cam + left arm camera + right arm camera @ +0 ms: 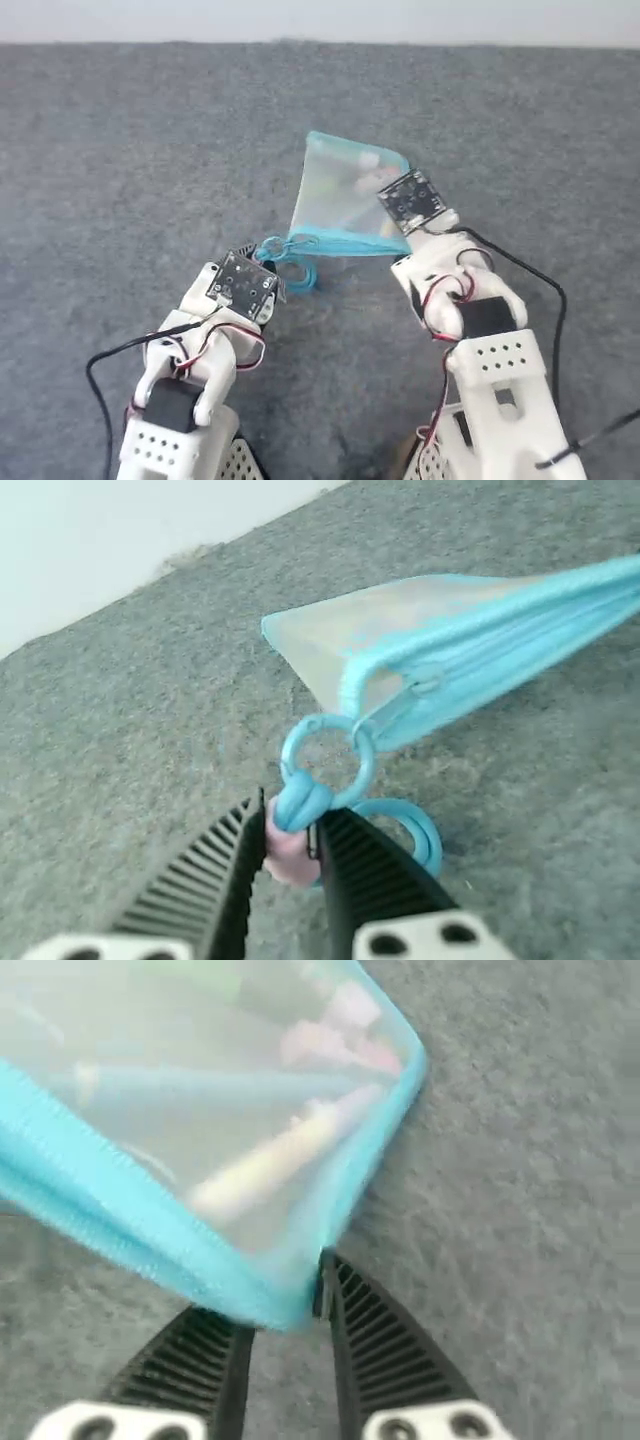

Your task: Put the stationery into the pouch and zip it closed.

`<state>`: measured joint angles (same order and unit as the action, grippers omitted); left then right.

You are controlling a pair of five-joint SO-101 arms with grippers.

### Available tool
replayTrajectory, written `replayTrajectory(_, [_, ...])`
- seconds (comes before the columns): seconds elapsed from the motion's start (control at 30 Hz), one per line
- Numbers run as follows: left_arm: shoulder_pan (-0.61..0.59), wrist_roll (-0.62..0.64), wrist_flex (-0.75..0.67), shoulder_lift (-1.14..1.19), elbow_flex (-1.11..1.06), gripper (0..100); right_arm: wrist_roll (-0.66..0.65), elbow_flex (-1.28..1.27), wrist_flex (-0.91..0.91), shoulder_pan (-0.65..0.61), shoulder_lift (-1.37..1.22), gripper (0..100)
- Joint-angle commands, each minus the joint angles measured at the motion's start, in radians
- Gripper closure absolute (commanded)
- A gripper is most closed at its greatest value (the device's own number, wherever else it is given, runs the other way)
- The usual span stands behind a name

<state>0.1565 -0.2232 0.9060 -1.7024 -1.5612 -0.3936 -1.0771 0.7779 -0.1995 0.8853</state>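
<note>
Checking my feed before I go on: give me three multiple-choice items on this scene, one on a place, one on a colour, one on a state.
1. The stationery is: A on the table; B inside the pouch; C in a gripper.
2. The pouch's zip edging is: A turquoise; B red; C black.
3. The left gripper is: A open; B shut on a pen; C shut on the pull cord.
B: pens show through the pouch wall. A: turquoise in every view. C: the cord sits pinched between its fingers.
</note>
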Motion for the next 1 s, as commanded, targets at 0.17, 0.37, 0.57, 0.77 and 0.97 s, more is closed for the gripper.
replayTrajectory(0.17, [-0.178, 0.1, -0.074, -0.023, 0.035, 99, -0.005, 0.064, -0.025, 0.091, -0.119, 99.3])
replayTrajectory(0.37, [-0.097, 0.068, -0.06, -0.021, 0.021, 99, 0.005, 0.117, -0.025, 0.084, -0.232, 99.3])
replayTrajectory(0.57, [-0.037, 0.051, -0.048, -0.023, 0.012, 99, 0.011, 0.107, 0.048, -0.096, -0.159, 99.2])
replayTrajectory(0.77, [-0.034, 0.051, -0.049, -0.023, 0.012, 99, 0.014, 0.077, 0.203, -0.306, 0.147, 87.2])
replayTrajectory(0.97, [-0.028, 0.051, -0.054, -0.023, 0.012, 99, -0.043, -0.052, 0.202, -0.593, 0.295, 79.6])
